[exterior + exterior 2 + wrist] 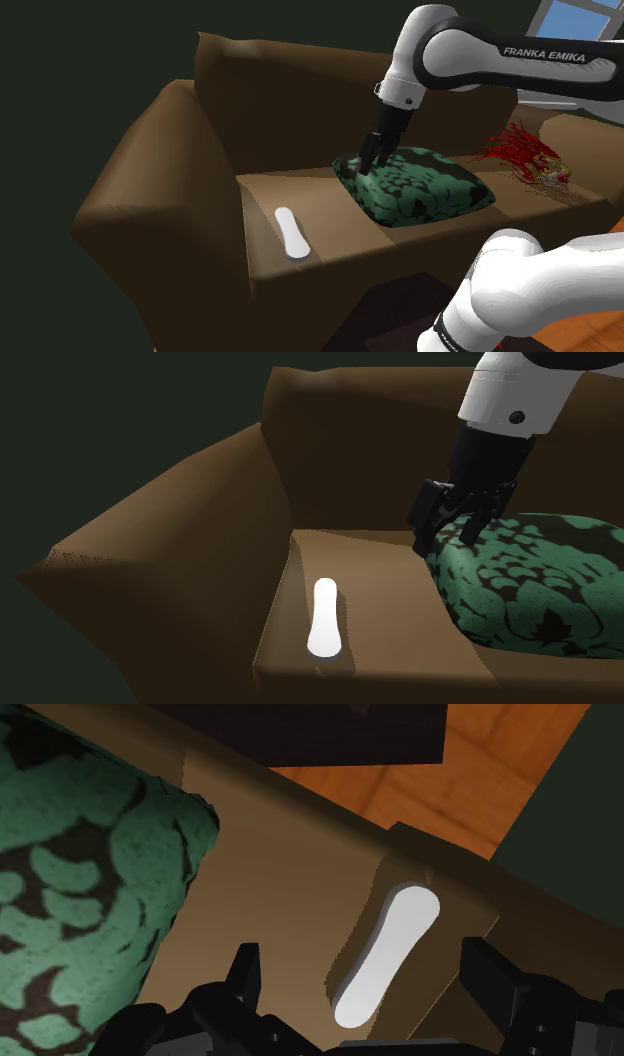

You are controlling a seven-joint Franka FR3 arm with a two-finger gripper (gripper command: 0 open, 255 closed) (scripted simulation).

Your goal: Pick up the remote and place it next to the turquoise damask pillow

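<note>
From my station I see the gripper [373, 152] down at the back of the brown sofa [150, 170] seat, right at the rear corner of the turquoise pillow [420, 185] with its dark damask pattern. I cannot tell whether the fingertips brush the fabric. In the wrist view the jaws stand wide apart with nothing clasped. The white remote [385, 954] shows in the gap between them, but it lies on the seat well beyond them. That remote [291, 233] lies flat on the seat close to its front edge, just beside the armrest on the shoulder view's left, its long side running front to back. It is apart from the pillow, with bare seat between them. The pillow sits mid-seat, lying flat on the seat. A red, spiky bundle [525, 155] rests toward the far end of the seat on the shoulder view's right. An orange wooden floor [430, 784] shows in front of the sofa in the wrist view.
</note>
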